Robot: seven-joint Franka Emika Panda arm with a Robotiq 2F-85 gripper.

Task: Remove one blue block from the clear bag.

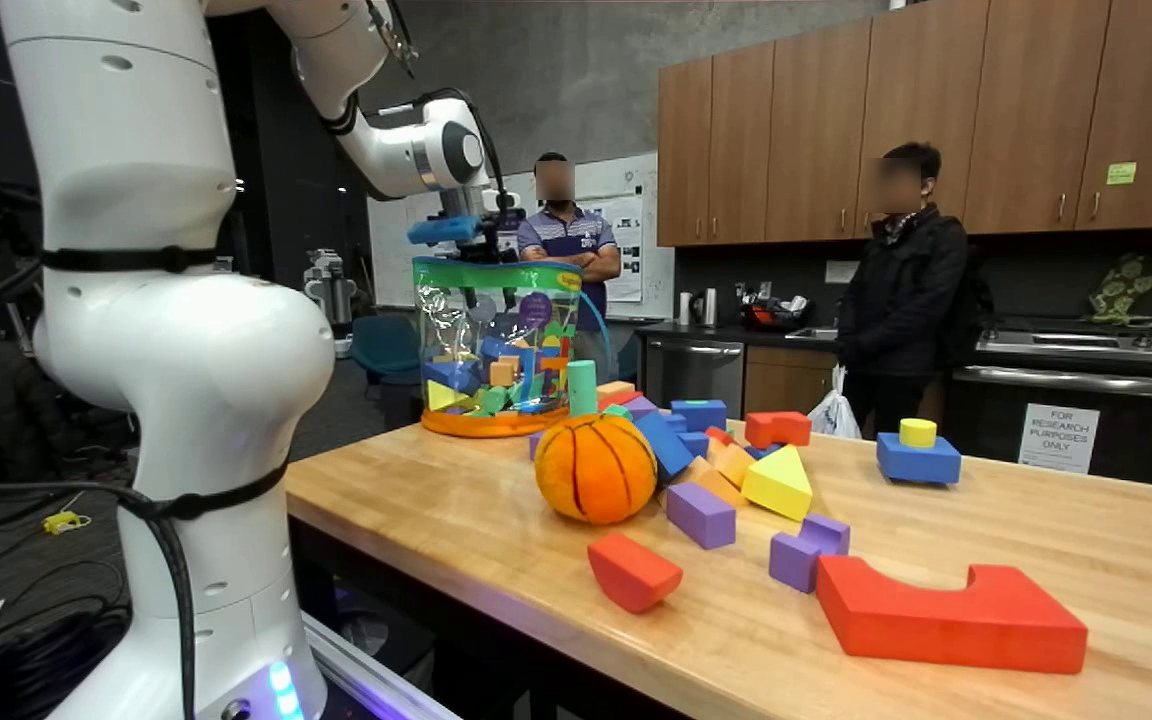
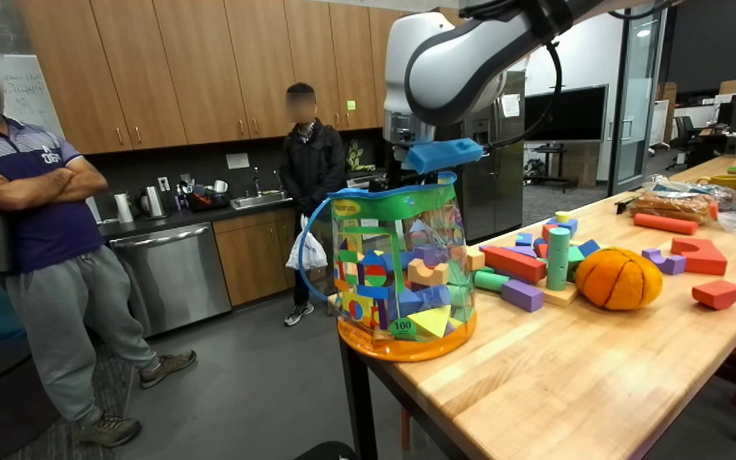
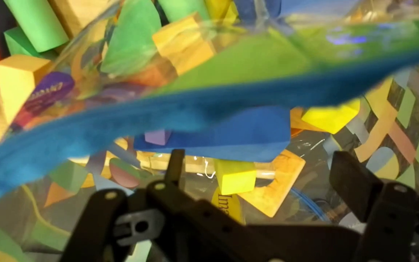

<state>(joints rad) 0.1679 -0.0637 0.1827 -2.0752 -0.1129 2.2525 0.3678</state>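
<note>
Nearest in the wrist view, see the gripper [image 3: 256, 154], spread wide with nothing held, poised in the mouth of the clear bag [image 2: 384, 207]. Find the blue block [image 3: 249, 136] lower down inside that bag, partly hidden by the blue rim [image 3: 158, 114] and overlapped at one end by a small purple block [image 3: 157, 137]. Probably light and foamy: firm with slight give, hardly fragile, dry enough not to slip. Best taken across the short width, near the middle, perhaps after a turn, to keep off the bag. Read "100" on the green sticker [image 2: 404, 328] and "FOR RESEARCH PURPOSES ONLY" on a paper sign [image 1: 1058, 440]. Guess "Im" on the yellow label [image 3: 234, 209]; leave the purple label [image 1: 536, 310], too small to read.
</note>
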